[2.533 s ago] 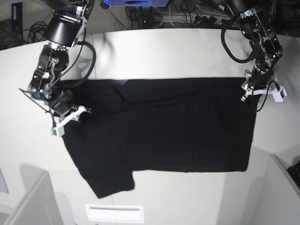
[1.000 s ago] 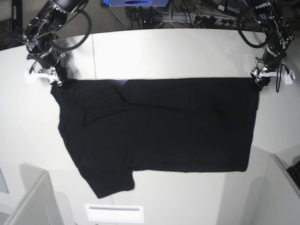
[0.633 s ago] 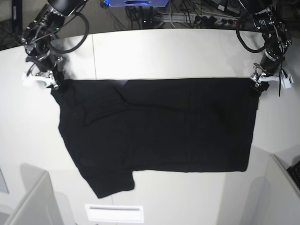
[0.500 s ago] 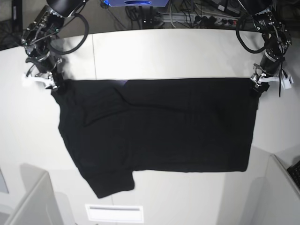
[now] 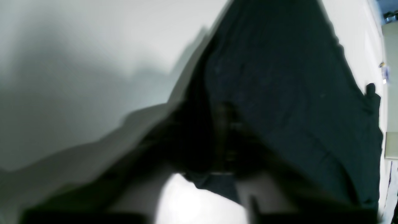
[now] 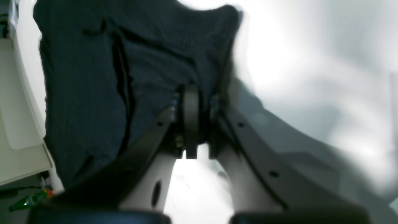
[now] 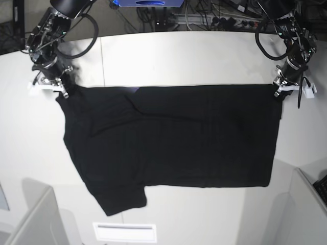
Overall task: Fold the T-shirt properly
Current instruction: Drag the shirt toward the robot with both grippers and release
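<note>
The black T-shirt (image 7: 173, 138) lies spread flat on the white table (image 7: 179, 56), one short sleeve pointing toward the front left. A small purple bit shows at its far edge. My right gripper (image 7: 62, 92) sits at the shirt's far-left corner. In the right wrist view its jaws (image 6: 191, 105) are closing on the dark cloth (image 6: 93, 77). My left gripper (image 7: 279, 93) is at the far-right corner. The left wrist view is blurred, but the cloth (image 5: 279, 77) lies between the gripper's closing fingers, not yet pinched.
Grey partition panels stand at the front left (image 7: 30, 219) and the front right (image 7: 306, 204). A white slotted plate (image 7: 124, 232) sits at the table's front edge. Cables and a power strip (image 7: 225, 20) run behind the table.
Both grippers have gone from open beside the shirt's far corners to closing on them. The right gripper shifted outward. The shirt itself has hardly moved.
</note>
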{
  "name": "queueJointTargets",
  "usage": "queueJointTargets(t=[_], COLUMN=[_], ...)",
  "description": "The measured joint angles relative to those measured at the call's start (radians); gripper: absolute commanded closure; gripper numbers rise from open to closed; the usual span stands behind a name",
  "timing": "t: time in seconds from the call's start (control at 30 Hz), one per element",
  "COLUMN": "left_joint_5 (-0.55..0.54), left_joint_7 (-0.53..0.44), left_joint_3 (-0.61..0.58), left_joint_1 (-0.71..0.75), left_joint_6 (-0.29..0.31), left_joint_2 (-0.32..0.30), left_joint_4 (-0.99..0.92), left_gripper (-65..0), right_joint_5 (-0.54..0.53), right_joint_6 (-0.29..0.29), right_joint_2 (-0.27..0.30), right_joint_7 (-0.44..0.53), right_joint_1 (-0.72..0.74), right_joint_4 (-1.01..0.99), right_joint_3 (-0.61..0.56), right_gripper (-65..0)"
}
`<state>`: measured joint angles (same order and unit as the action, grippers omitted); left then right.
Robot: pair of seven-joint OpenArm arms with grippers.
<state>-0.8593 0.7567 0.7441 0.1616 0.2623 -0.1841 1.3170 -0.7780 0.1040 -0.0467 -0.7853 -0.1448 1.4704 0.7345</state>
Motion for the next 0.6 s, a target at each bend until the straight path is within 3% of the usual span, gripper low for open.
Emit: queueJointTargets(t=[0.33, 0.6], left_joint_5=[-0.008, 0.016], left_joint_7=[0.003, 0.029], left_joint_3=[-0.002, -0.005], left_joint_1=[0.037, 0.130], left_joint_6=[0.001, -0.008], left_joint_2=[-0.002, -0.008], left_joint_4=[0.018, 0.167], left_gripper=[0.0, 0.0], right_joint_5=[0.013, 0.013], right_joint_6=[-0.003, -0.008], right_joint_2=[0.011, 0.011], right_joint_7=[-0.015, -0.058], right_joint_1=[-0.014, -0.057], right_joint_4=[0.042, 0.142], right_joint_3=[-0.001, -0.002], right_gripper=[0.0, 0.0])
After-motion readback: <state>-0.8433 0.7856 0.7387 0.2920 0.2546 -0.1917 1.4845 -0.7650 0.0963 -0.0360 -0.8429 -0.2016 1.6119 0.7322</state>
